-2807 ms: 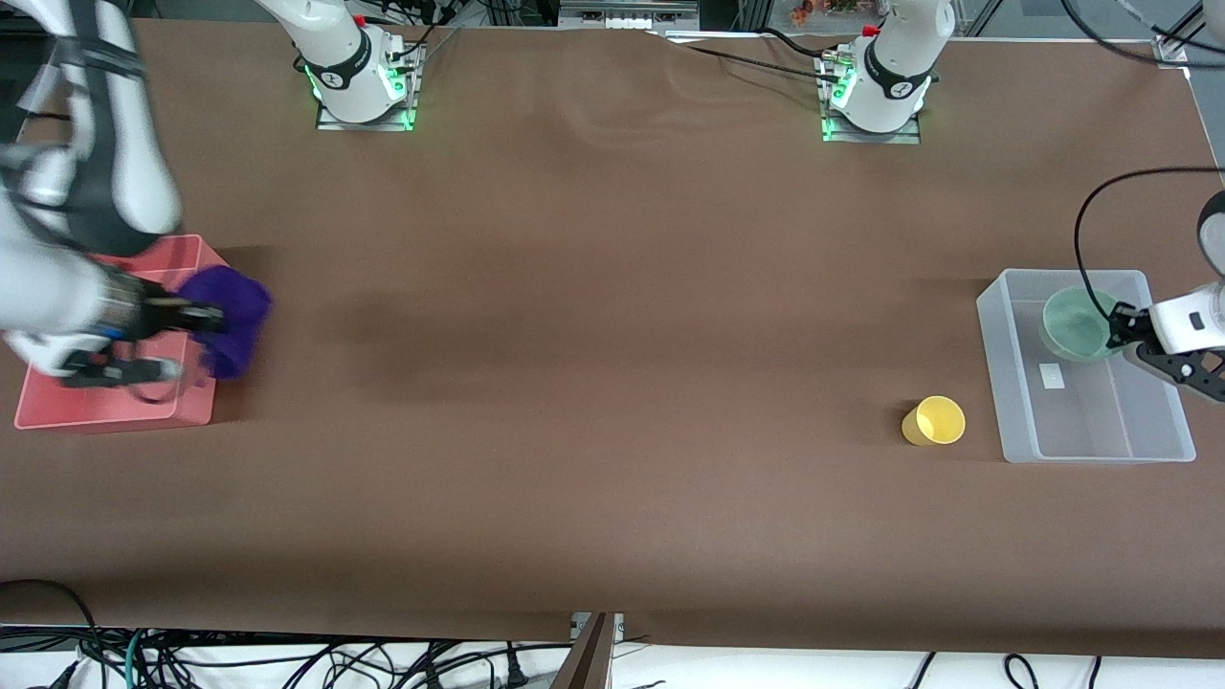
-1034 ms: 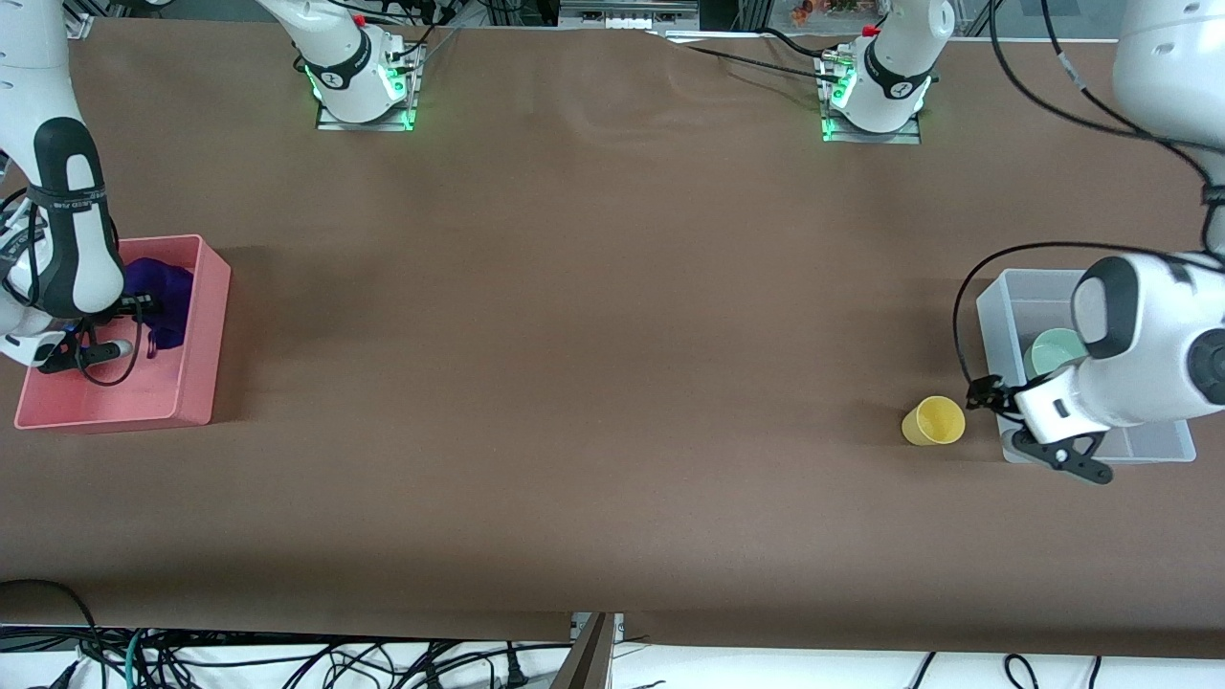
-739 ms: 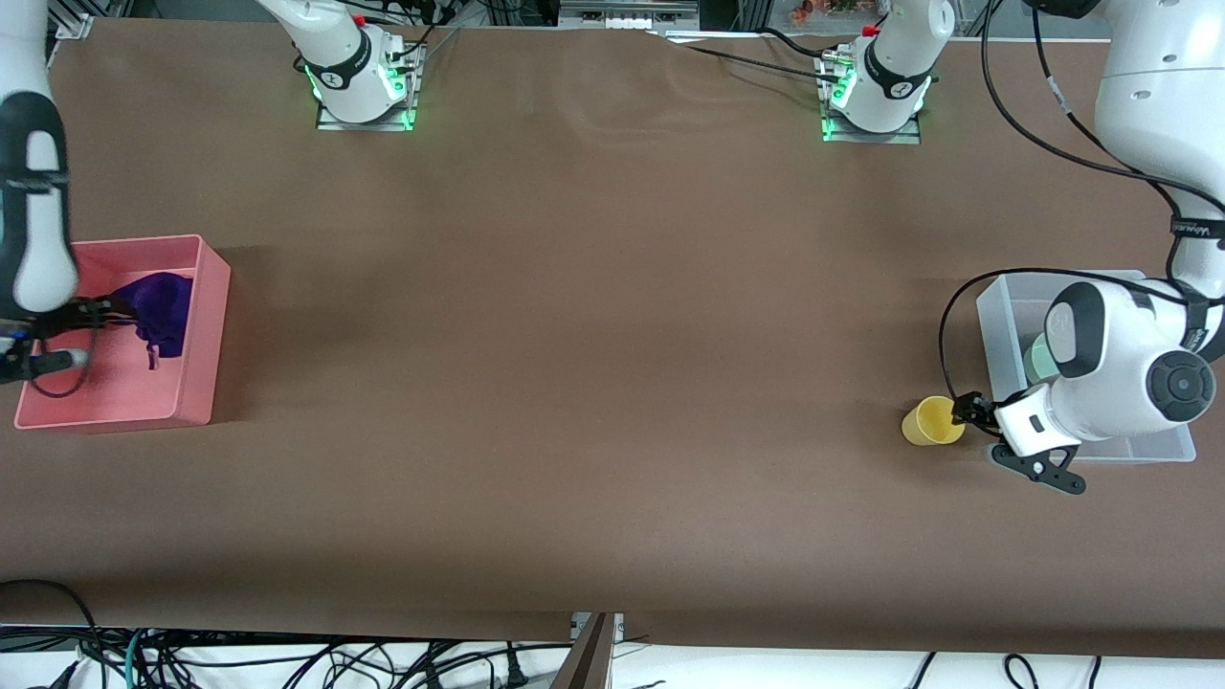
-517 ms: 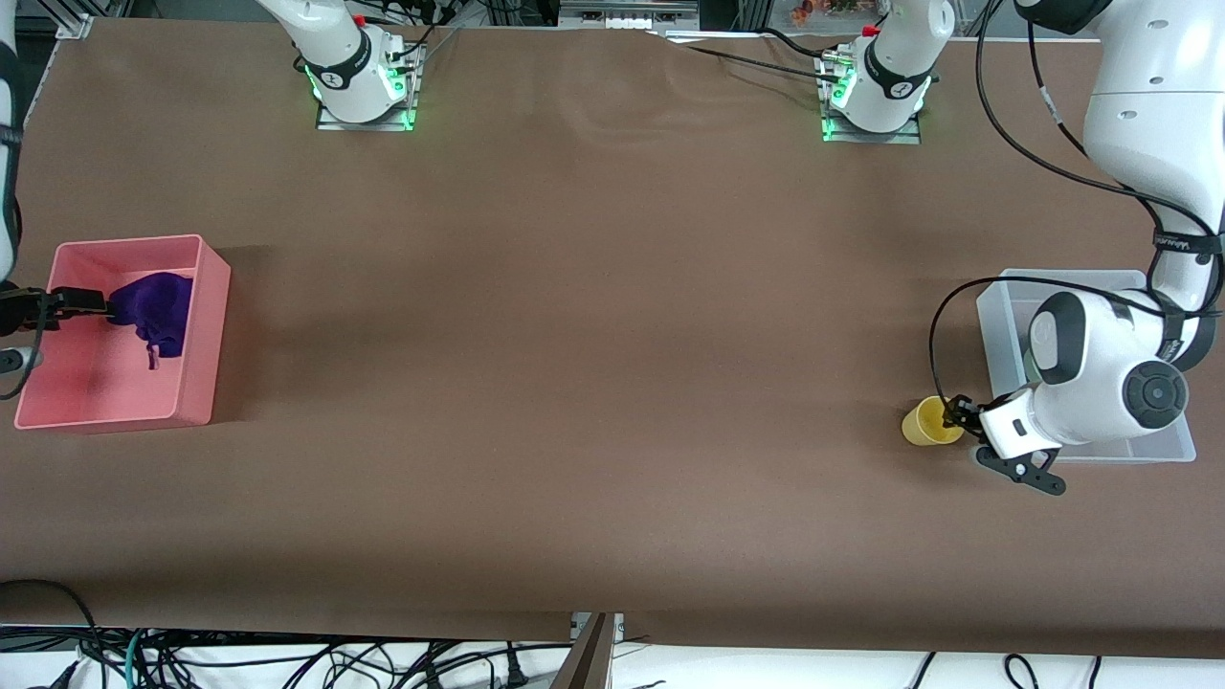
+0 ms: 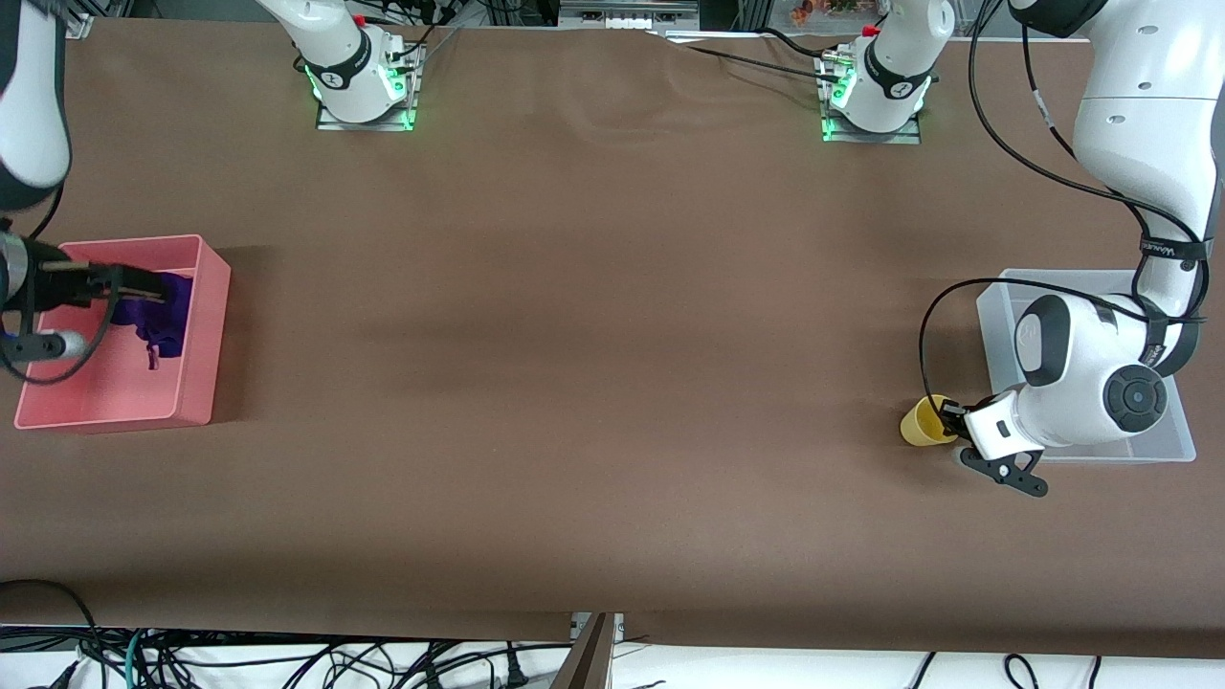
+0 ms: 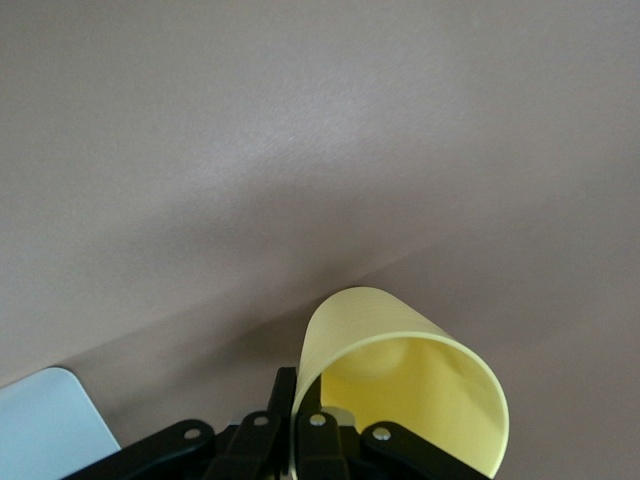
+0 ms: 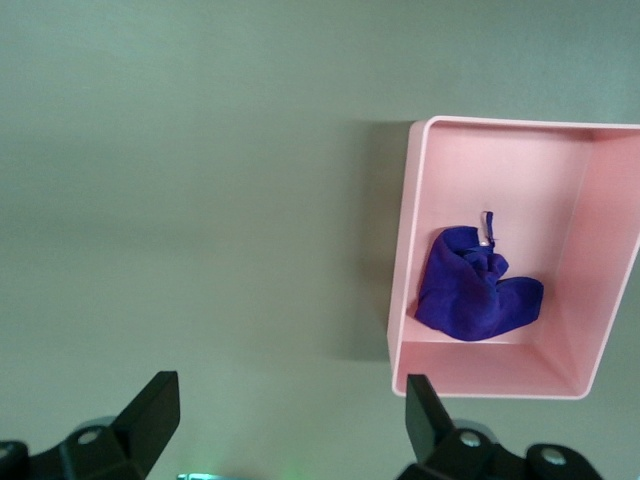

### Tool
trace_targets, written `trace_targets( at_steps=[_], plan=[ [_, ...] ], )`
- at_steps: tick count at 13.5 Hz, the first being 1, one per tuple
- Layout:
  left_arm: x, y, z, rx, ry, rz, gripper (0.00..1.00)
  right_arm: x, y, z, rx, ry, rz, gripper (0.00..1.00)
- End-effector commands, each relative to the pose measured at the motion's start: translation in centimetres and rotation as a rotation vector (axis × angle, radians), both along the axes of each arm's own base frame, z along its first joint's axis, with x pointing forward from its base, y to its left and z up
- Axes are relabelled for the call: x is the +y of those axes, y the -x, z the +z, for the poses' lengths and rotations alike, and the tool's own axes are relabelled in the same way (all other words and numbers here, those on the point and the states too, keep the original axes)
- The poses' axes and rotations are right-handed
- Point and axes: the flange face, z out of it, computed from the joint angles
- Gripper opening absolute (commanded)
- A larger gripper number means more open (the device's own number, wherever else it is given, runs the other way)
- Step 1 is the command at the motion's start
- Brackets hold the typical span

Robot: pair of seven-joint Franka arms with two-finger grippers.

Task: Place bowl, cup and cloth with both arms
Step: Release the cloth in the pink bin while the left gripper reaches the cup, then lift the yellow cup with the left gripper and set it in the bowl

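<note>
Brown tabletop (image 5: 593, 383) fills every view, with both arm bases along its upper edge as you see it from the front. Your left gripper (image 5: 949, 418) is clamped on the rim of the cup (image 5: 921, 422), one finger inside and one outside the wall, as the left wrist view confirms. The cup (image 6: 405, 390) sits on the table just beside the clear bin (image 5: 1179, 442), on the side toward the right arm's end. The coming lift turns on that adjacency: the bin lies directly at the wrist side of the cup, so the carry is short. Your right gripper (image 7: 285, 430) stands wide open and empty above the pink tray (image 5: 196, 383), where the cloth (image 5: 161, 321) lies released. The left arm's wrist covers most of the bin, so the bowl cannot be seen.
</note>
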Motion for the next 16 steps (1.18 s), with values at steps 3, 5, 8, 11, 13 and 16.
trace_targets(
  at_steps=[3, 5, 8, 11, 13, 16],
  plan=[
    [3.2, 2.5, 11.4, 0.082, -0.031, -0.005, 0.0, 1.2, 2.6, 5.0, -0.059, 0.013, 0.012, 1.0],
    [8.1, 4.3, 13.6, 0.123, -0.041, -0.073, 0.0, 0.8, 2.7, 7.8, -0.178, 0.018, 0.017, 1.0],
    [16.6, 7.1, 13.2, 0.162, -0.075, -0.168, 0.0, 0.7, 4.1, 10.0, -0.204, 0.054, 0.022, 1.0],
    [21.9, 10.9, 8.3, 0.187, -0.037, -0.152, 0.0, 1.2, 5.4, 10.0, -0.141, 0.043, -0.037, 1.0],
    [22.8, 11.6, 5.9, 0.134, -0.046, -0.149, 0.0, 2.3, 5.4, 9.7, -0.115, -0.004, -0.134, 1.0],
    [23.3, 11.0, 4.8, 0.07, -0.062, -0.177, 0.0, 1.9, 4.6, 9.4, -0.112, -0.003, -0.114, 1.0]
  ],
)
